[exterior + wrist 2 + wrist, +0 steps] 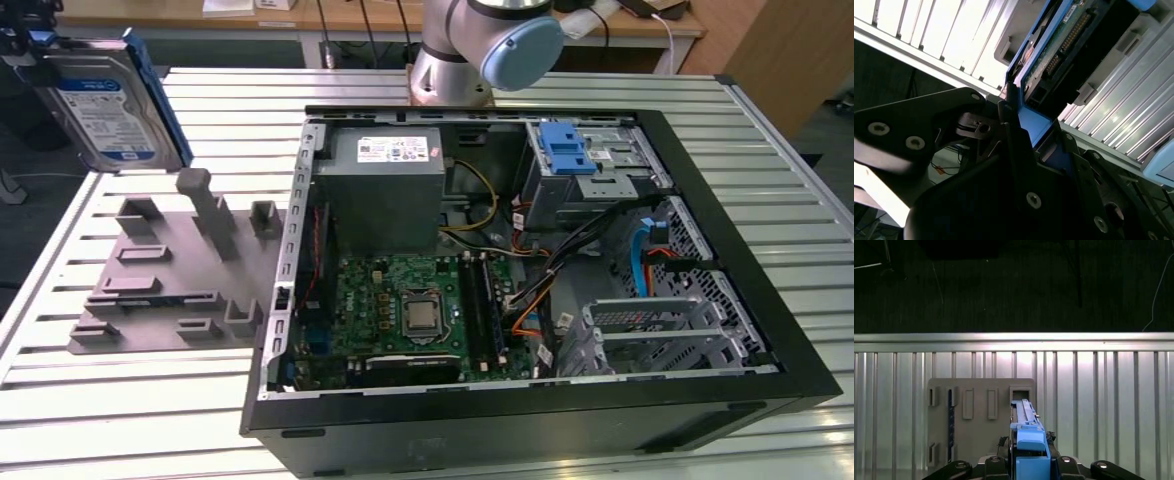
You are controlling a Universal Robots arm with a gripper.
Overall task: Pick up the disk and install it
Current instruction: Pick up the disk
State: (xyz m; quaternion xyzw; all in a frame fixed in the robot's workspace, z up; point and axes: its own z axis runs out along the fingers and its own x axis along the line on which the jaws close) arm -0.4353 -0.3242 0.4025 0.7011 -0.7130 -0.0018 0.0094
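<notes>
Gripper (1033,121) clamps disk (107,100); seemingly above fixture (160,275).

Disk (104,100) silver, blue frame, blue-white label.

Grey arm (461,60) with blue-capped joint upright, gripper (1031,126) aloft, jaws clamped edgewise on the disk (107,105).

Workshop: slatted bench (134,420), opened computer (534,425)
</notes>
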